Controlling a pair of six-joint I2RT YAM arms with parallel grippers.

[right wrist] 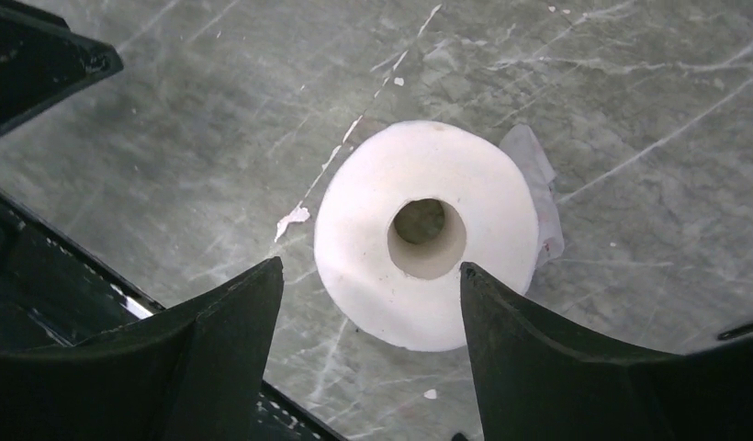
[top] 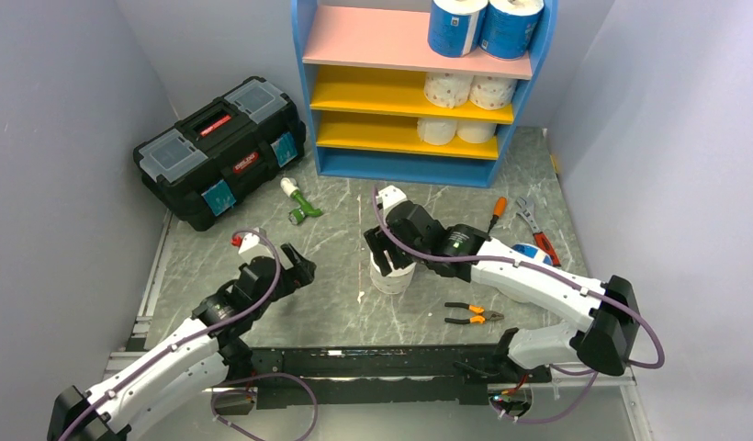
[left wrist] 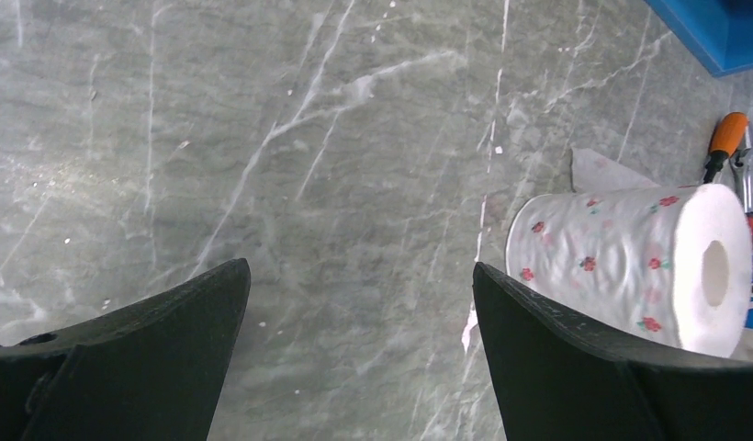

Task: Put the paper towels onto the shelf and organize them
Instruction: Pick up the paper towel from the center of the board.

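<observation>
The shelf (top: pixel 354 41) stands at the back. It holds two blue-wrapped rolls (top: pixel 483 26) on the pink top board, two pink-dotted rolls (top: pixel 469 90) on the middle yellow board and two white rolls (top: pixel 455 130) on the lower one. One pink-dotted roll (top: pixel 391 277) stands upright on the table; it also shows in the left wrist view (left wrist: pixel 630 262) and from above in the right wrist view (right wrist: pixel 428 230). My right gripper (top: pixel 388 253) (right wrist: pixel 371 266) hovers open just over this roll, not touching it. My left gripper (top: pixel 297 266) (left wrist: pixel 360 265) is open and empty, left of the roll.
A black toolbox (top: pixel 221 152) sits at the back left. A green-and-white tool (top: pixel 299 204) lies in front of it. An orange-handled screwdriver (top: pixel 497 211) (left wrist: pixel 729 138), a wrench (top: pixel 538 230) and pliers (top: pixel 474 315) lie right of the roll. Small paper scraps (right wrist: pixel 293 219) lie beside the roll.
</observation>
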